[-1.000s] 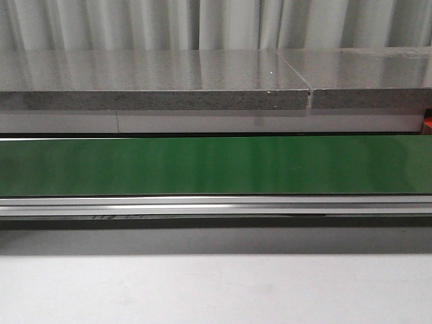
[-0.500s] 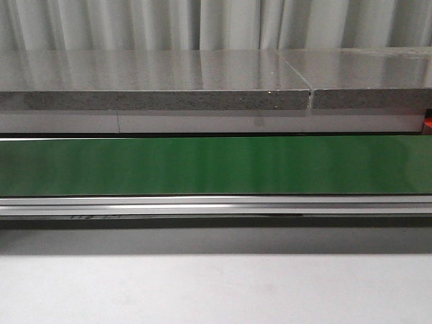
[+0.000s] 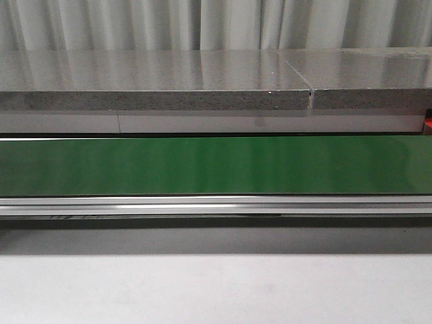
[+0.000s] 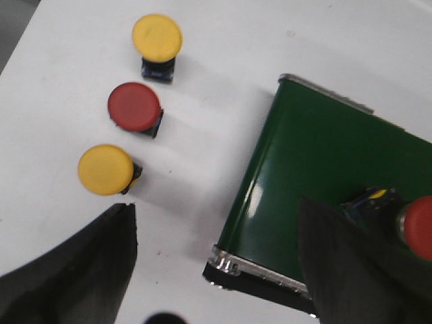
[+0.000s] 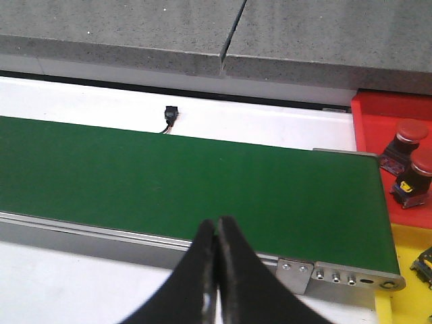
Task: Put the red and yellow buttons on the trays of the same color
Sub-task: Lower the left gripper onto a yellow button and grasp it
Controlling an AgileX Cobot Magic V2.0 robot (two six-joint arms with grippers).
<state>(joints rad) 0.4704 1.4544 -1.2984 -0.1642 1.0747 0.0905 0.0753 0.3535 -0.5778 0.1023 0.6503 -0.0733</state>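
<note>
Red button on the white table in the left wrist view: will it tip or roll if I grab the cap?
Probably top-heavy: the red button has a wide domed cap over a smaller dark base, so a sideways nudge may tip it. The glossy cap looks slippery; on its side it could roll.

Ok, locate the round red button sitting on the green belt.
Left wrist view only: the red button sits on the green conveyor belt, partly behind the left gripper's finger.

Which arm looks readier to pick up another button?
Probably the left: its open claw hovers by three loose buttons, nearest the yellow button. The right claw is shut over bare belt.
</note>
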